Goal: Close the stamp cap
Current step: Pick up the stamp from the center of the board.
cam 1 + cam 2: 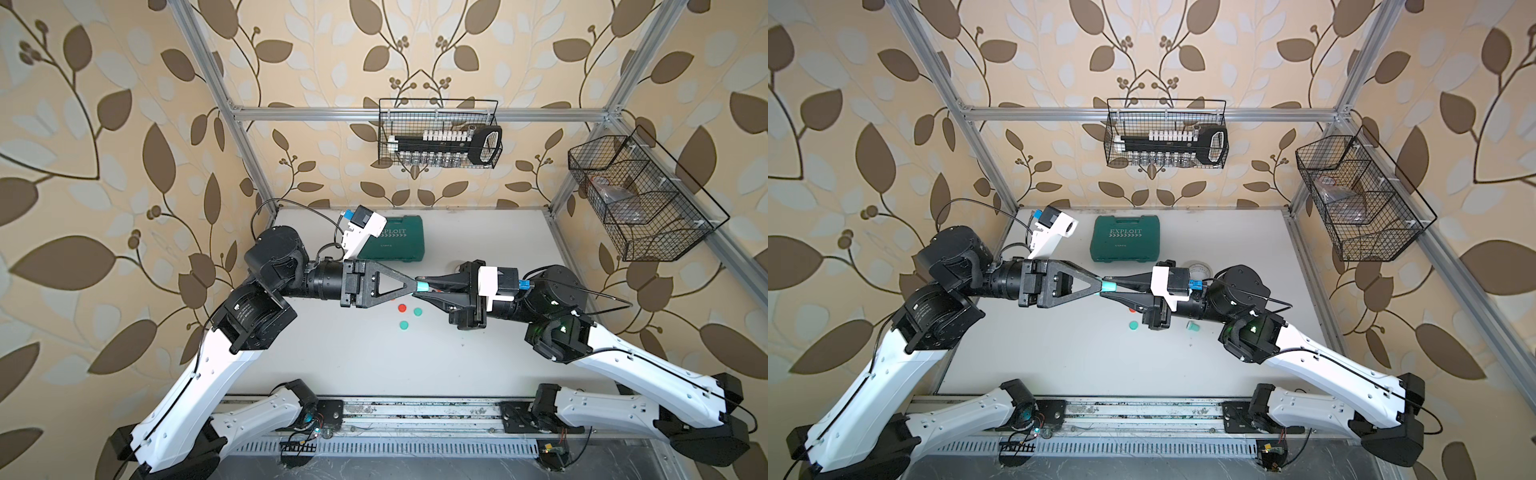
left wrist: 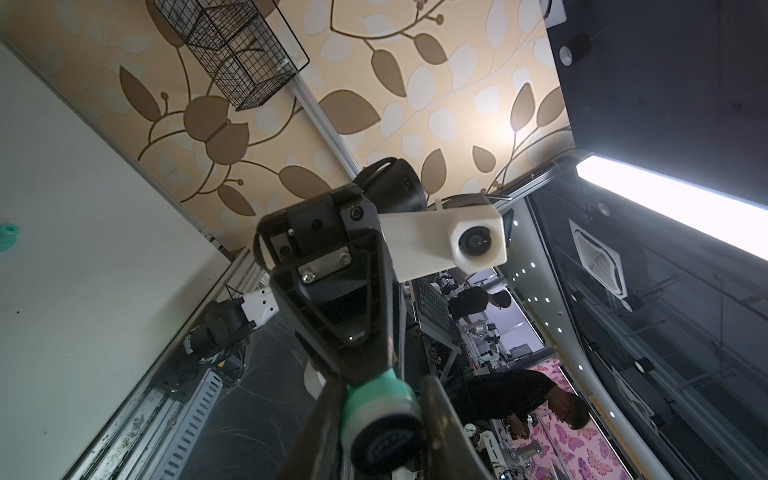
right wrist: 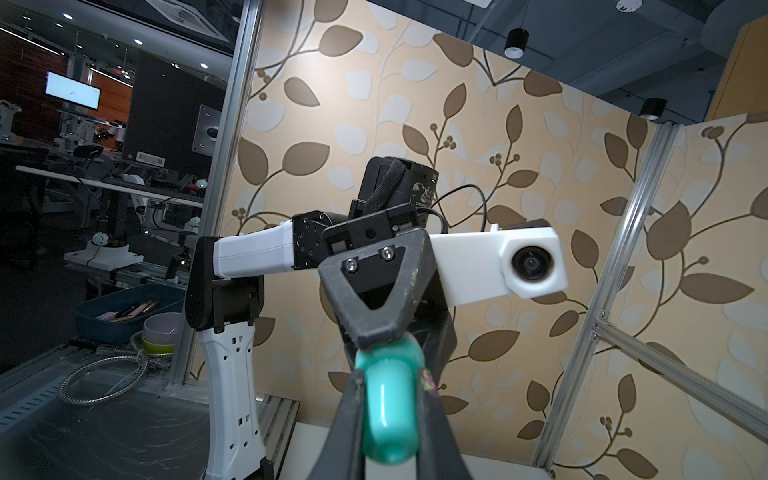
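Observation:
Above the table's middle, both grippers meet tip to tip on a small teal stamp (image 1: 422, 286) (image 1: 1109, 286). My left gripper (image 2: 382, 419) (image 1: 415, 286) is shut on the stamp (image 2: 380, 411), whose pale band and dark round end face the left wrist camera. My right gripper (image 3: 390, 419) (image 1: 420, 287) comes from the opposite side. It is shut on the teal cap (image 3: 388, 403) at the stamp's far end. The fingers hide the joint, so I cannot tell whether the cap is fully on.
Below the grippers a red cap (image 1: 402, 308) and two green caps (image 1: 417, 311) (image 1: 403, 325) lie on the white table (image 1: 353, 361). Another teal stamp (image 1: 1192, 326) lies under the right arm. A green case (image 1: 1126, 239) and a tape roll (image 1: 1198, 268) sit behind, and wire baskets (image 1: 438, 133) (image 1: 640, 199) hang on the walls.

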Action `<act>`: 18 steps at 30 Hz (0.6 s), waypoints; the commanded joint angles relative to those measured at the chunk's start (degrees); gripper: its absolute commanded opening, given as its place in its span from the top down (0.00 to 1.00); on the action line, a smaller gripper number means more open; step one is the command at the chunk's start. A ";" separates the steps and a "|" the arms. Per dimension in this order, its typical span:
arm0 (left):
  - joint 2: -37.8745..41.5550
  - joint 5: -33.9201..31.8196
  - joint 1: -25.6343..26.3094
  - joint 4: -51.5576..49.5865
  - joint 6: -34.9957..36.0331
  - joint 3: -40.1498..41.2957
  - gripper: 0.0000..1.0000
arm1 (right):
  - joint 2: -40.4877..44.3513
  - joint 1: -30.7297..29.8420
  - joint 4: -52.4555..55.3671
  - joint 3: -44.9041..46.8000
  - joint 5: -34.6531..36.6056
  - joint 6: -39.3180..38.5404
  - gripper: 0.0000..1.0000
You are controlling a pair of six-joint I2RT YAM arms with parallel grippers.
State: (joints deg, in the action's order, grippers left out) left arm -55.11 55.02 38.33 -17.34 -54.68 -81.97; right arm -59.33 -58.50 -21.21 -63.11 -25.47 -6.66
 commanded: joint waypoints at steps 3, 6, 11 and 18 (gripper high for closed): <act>1.05 -2.13 0.54 1.26 1.90 -0.77 0.74 | 0.34 -0.39 1.95 -1.17 1.91 0.57 1.00; 1.28 -3.88 0.59 -2.06 4.28 -1.78 0.66 | 1.48 -0.39 3.40 -0.48 3.58 0.43 1.00; 1.94 -13.71 0.57 -13.29 11.91 -4.68 0.43 | 4.60 -0.37 8.36 1.78 8.90 -0.10 1.00; 0.49 -30.34 0.46 -26.24 17.64 -5.11 0.36 | 8.60 -0.39 19.69 3.91 20.54 -0.36 1.00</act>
State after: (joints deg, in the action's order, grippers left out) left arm -54.22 34.65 38.33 -36.84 -42.04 -85.97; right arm -51.72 -58.50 -8.03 -60.49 -12.25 -6.92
